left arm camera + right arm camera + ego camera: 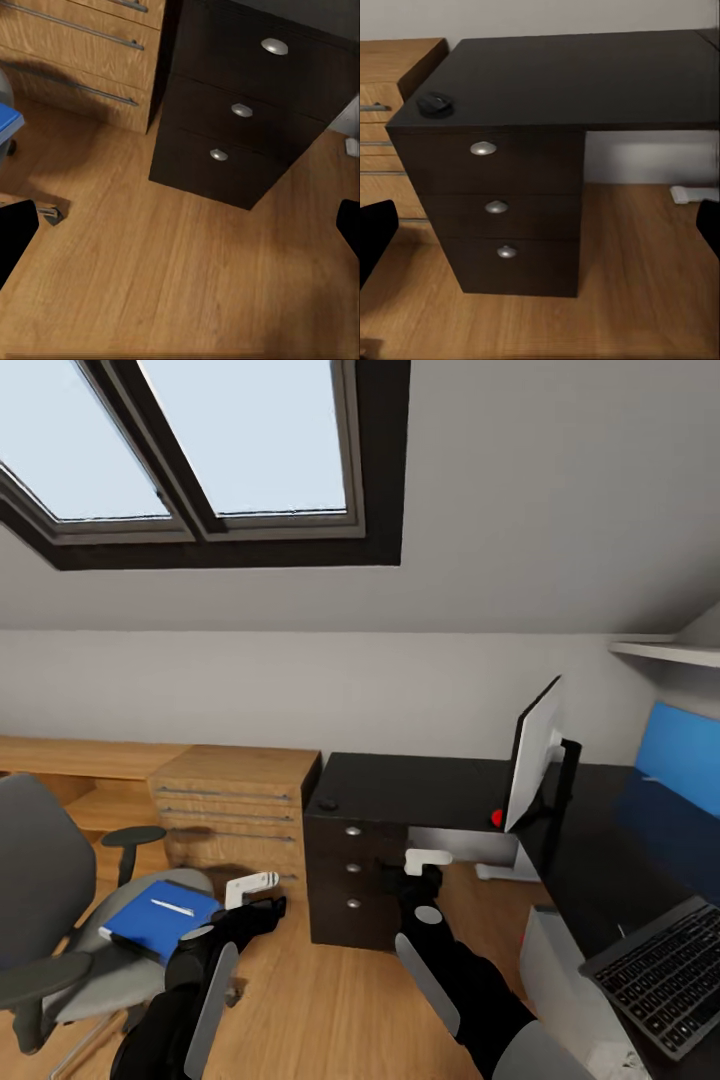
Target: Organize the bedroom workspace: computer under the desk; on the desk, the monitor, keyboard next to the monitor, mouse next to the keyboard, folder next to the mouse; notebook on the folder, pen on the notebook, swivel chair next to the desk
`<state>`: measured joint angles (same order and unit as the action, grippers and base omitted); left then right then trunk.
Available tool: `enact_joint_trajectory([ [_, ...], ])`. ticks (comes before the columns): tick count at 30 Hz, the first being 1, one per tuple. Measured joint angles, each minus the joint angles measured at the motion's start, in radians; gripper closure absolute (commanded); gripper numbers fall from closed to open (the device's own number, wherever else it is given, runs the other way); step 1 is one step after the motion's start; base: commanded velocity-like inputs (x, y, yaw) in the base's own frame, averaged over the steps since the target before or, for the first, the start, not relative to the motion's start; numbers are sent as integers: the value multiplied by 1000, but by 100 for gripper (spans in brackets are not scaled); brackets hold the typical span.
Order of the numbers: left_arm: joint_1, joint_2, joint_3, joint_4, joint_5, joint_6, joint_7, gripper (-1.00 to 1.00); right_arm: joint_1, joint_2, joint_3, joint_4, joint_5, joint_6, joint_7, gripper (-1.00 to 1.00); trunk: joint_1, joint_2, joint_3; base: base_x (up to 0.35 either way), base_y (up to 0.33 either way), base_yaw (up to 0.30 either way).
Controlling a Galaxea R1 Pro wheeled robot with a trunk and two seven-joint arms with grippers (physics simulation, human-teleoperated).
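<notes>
The grey swivel chair (40,900) stands at the left with a blue folder (160,918) on its seat and a white pen (173,907) lying on top; a separate notebook cannot be told apart. A black mouse (327,803) (435,103) sits on the corner of the black desk (420,785) (585,75). The monitor (535,765) stands edge-on on the desk. A dark keyboard (665,975) lies at the lower right. A pale computer case (548,960) sits on the floor under the desk. My left gripper (255,890) (180,229) hangs open beside the chair. My right gripper (425,857) (540,225) is open facing the desk drawers (495,206).
A wooden dresser (235,800) (75,52) stands between chair and desk, against the wall. A blue panel (680,755) rises at the far right under a shelf (665,652). A white object (497,872) lies on the wood floor (172,277) beneath the desk. A skylight (200,450) is overhead.
</notes>
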<state>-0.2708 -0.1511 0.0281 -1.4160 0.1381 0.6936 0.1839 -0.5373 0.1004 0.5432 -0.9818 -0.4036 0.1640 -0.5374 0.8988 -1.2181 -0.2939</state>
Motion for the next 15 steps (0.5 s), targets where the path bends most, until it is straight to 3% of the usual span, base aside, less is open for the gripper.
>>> enact_joint_trajectory([
  [5,0,0,0,0,0,0,0,-100,0,0,0,0,3,0,0,-100,0,0,0,-130,-201,-18],
  [15,0,0,0,0,0,0,-1,-100,0,-13,-2,-1,8,-38,2,-100,0,0,1,-13,-20,-1],
])
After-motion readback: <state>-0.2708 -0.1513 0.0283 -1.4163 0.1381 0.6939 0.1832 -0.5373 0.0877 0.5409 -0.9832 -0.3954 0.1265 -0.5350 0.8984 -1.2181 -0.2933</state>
